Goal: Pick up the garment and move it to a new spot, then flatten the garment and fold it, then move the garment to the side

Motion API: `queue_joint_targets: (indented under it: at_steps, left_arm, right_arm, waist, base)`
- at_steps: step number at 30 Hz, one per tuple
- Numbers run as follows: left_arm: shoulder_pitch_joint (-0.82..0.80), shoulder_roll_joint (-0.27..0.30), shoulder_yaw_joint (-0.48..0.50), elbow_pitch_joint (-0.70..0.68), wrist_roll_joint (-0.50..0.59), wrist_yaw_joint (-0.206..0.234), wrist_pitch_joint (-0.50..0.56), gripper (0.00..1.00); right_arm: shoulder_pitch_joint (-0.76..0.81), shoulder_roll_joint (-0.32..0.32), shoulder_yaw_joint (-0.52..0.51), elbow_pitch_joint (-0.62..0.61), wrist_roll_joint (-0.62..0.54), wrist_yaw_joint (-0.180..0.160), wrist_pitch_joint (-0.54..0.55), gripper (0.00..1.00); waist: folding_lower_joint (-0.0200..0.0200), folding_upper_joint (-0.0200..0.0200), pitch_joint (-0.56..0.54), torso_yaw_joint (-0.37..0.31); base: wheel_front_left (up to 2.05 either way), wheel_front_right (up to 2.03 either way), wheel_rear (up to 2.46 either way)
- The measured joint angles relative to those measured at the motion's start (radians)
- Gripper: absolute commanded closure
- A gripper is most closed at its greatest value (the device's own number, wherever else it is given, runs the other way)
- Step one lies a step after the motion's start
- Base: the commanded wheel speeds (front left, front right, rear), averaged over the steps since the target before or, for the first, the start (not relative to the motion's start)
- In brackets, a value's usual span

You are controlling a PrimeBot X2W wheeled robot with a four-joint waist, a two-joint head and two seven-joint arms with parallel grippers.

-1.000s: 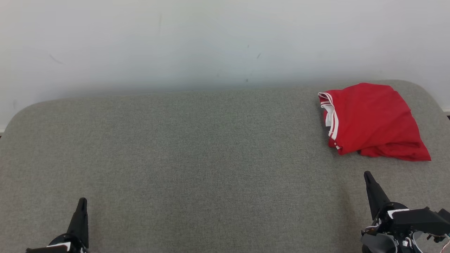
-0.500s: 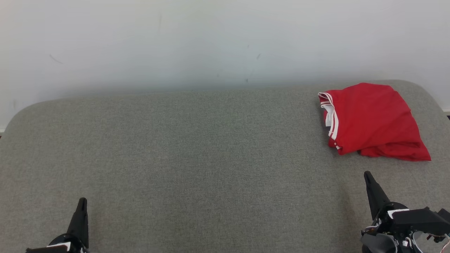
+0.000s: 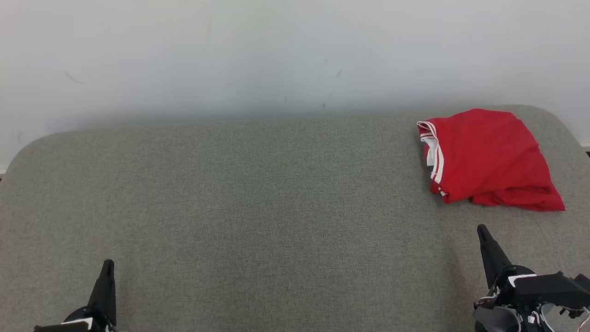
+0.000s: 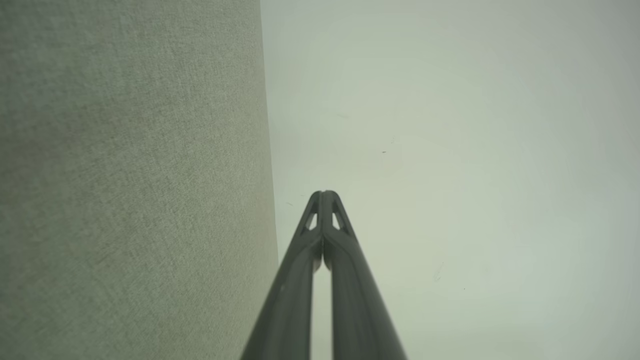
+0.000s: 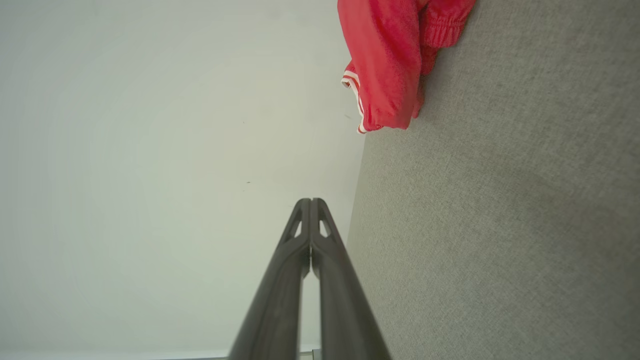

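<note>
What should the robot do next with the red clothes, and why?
Probably reach the right gripper forward toward the red garment. It lies bunched at the far right of the grey cushion, just ahead of that gripper, untouched. The left gripper is far off; both are shut and empty.

Grey woven-fabric surface (image 3: 258, 207) with rounded far corners. A red garment (image 3: 488, 159) with white-striped trim lies loosely folded on it, at the far right.
</note>
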Motion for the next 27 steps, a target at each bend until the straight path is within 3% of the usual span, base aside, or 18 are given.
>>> queue_joint_targets:
  at_steps: [27]
  left_arm:
    - [0.000,0.000,0.000,0.000,0.000,0.000,0.000,1.00]
  right_arm:
    - [0.000,0.000,0.000,0.000,0.000,0.000,0.000,1.00]
  waist:
    - [0.0000,0.0001,0.000,0.000]
  base:
    - [0.00,0.00,0.00]
